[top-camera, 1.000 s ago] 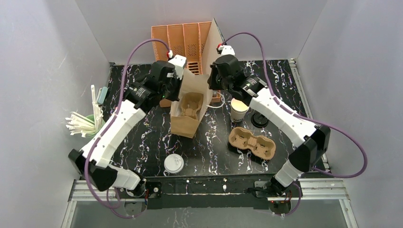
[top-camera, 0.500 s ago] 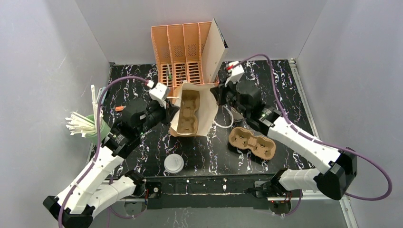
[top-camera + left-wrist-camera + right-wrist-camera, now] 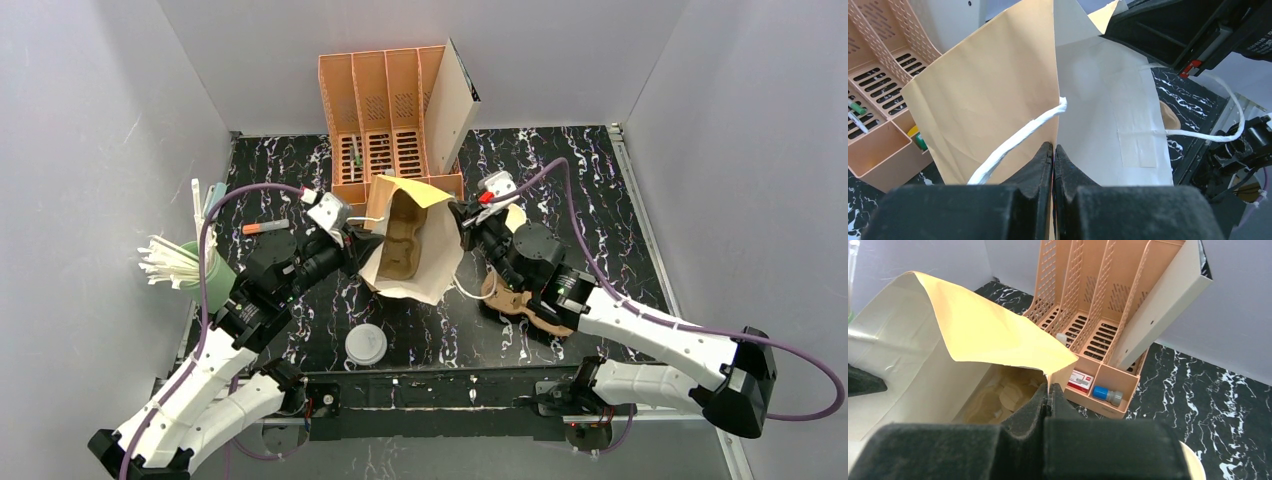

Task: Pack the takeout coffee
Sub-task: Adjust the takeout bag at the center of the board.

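A brown paper bag [image 3: 432, 262] stands tilted at the table's middle, its mouth held wide, with a pulp cup carrier [image 3: 403, 240] inside. My left gripper [image 3: 362, 243] is shut on the bag's left rim, pinching the paper [image 3: 998, 95] next to a white handle [image 3: 1013, 142]. My right gripper [image 3: 462, 222] is shut on the right rim [image 3: 1013, 335]. Of the takeout coffee only the cup's cream rim [image 3: 516, 214] peeks out behind my right wrist, and again at the lower right corner [image 3: 1194, 462]. Its black lid is hidden.
A second pulp carrier [image 3: 545, 318] lies partly under my right arm. A flat white lid [image 3: 366, 344] sits near the front edge. A green cup of straws [image 3: 207, 272] stands at the left. An orange desk organiser [image 3: 385, 100] with small items fills the back.
Both arms have drawn back toward the front and lower, pulling the bag with them. The bag's mouth now gapes wider and tilts. My right arm now covers the cup and lid.
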